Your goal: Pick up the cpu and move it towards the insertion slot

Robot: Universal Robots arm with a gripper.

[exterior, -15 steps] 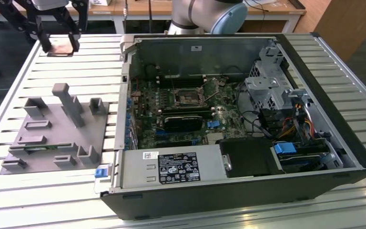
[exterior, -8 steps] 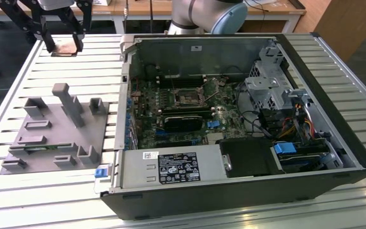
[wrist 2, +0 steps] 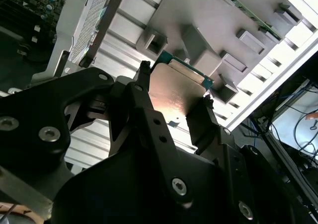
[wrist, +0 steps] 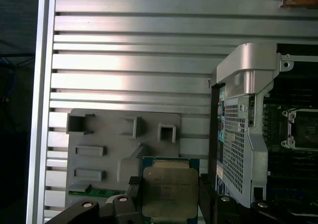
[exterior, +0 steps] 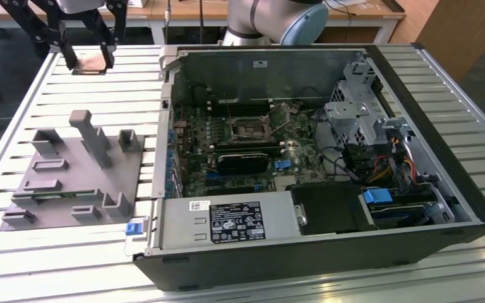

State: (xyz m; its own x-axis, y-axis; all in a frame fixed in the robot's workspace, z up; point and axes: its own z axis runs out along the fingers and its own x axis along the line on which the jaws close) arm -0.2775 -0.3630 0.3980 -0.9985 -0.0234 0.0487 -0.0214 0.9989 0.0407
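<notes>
The pincer (exterior: 89, 55) grips the cpu (wrist: 167, 190) by two opposite edges, holding it flat and lid-out, raised above the worktop (exterior: 74, 95) near a far corner, so it can travel level toward the slot (exterior: 250, 129) inside the open case (exterior: 444, 158)

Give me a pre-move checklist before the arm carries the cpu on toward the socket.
1. cpu between the gripper fingers: ok, a finger on each side in both wrist views.
2. cpu lifted off the grey fixture plate: ok, the exterior view has it in the air beyond the plate.
3. cpu level in the grip: ok, held flat between the fingers.
4. insertion slot uncovered: ok, dark centre exposed.
5. Case side open: ok, motherboard visible.
6. Clearance over the case wall: cannot tell.
</notes>
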